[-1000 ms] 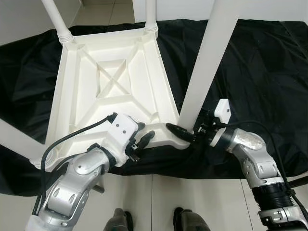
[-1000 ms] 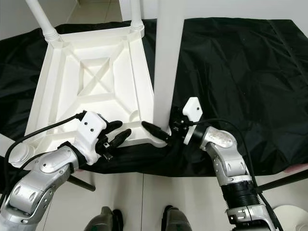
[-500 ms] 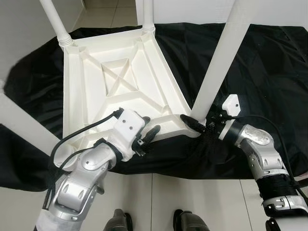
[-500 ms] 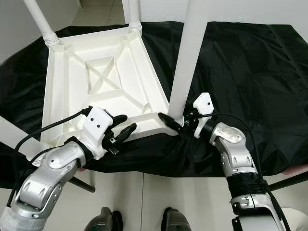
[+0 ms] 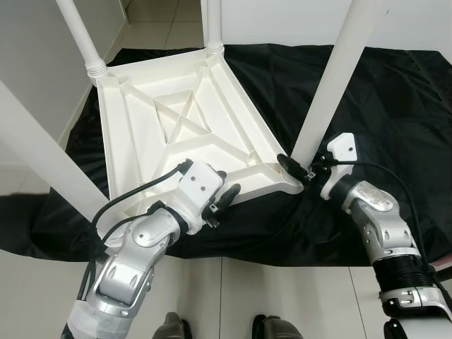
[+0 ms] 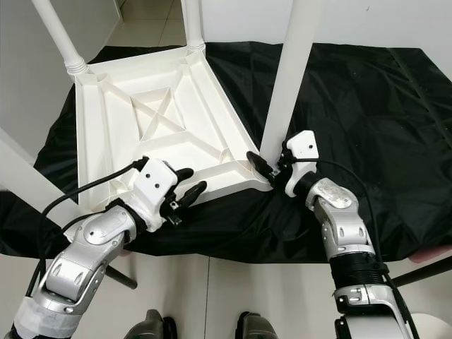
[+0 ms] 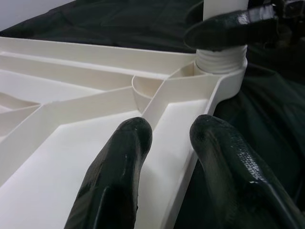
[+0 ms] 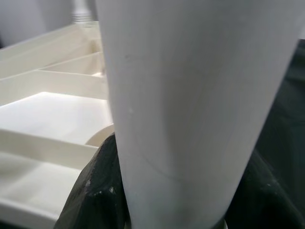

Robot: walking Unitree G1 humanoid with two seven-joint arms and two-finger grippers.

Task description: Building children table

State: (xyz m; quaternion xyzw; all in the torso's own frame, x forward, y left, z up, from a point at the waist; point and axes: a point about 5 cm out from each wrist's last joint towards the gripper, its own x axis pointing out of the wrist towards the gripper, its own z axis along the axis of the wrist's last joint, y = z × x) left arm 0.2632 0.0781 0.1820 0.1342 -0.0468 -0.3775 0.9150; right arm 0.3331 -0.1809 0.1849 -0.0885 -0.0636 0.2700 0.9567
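Your right gripper [image 5: 300,169] is clamped on the near leg [image 5: 328,92] at its socket; left gripper [image 5: 224,200], fingers apart, straddles the upturned tabletop [image 5: 176,120] rim on the black sheet [image 5: 395,99]. Brace firmly, twist the leg squarely

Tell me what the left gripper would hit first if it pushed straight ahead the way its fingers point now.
Probably the corner socket of the upturned table top, where the right gripper holds the leg. The left gripper straddles the rim; depth is unclear.

black sheet [image 5: 381,92] spread on floor, pale tiled floor [image 5: 233,296]
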